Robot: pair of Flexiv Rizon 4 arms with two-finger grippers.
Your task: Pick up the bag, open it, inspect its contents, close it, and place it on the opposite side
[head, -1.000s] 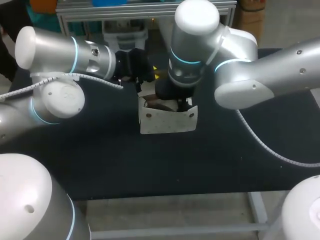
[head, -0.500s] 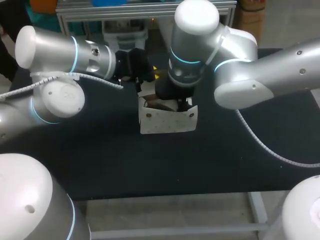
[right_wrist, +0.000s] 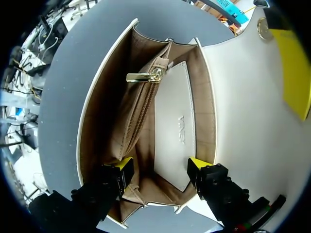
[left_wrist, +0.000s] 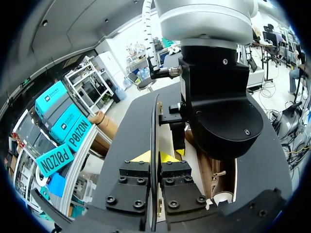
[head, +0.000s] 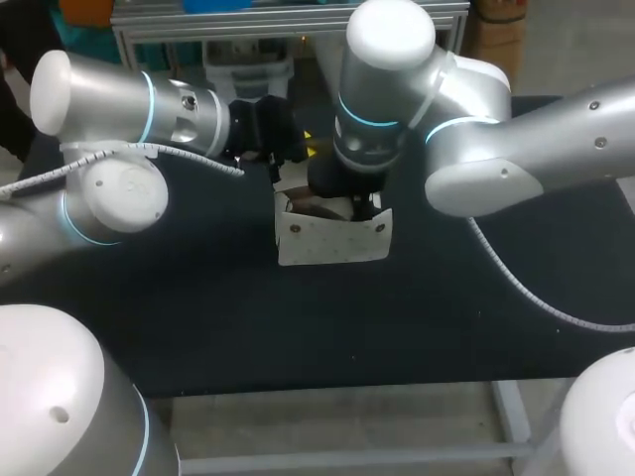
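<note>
Soft, even light comes from overhead in the head view: the dark bench (head: 198,317) stays matt, while the pale arm shells (head: 392,40) carry broad mild highlights. The bag (head: 332,241) throws barely a shadow. Ahead of the right jaws the tan lining (right_wrist: 104,111) is evenly lit, dimmer in its folds; the gold zip pull (right_wrist: 143,76) glints. The black housing (left_wrist: 218,111) ahead of the left jaws shows a dull sheen

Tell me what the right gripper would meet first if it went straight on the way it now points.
Probably the white inner pocket of the open bag, straight ahead of the right gripper; depth is unclear.
</note>
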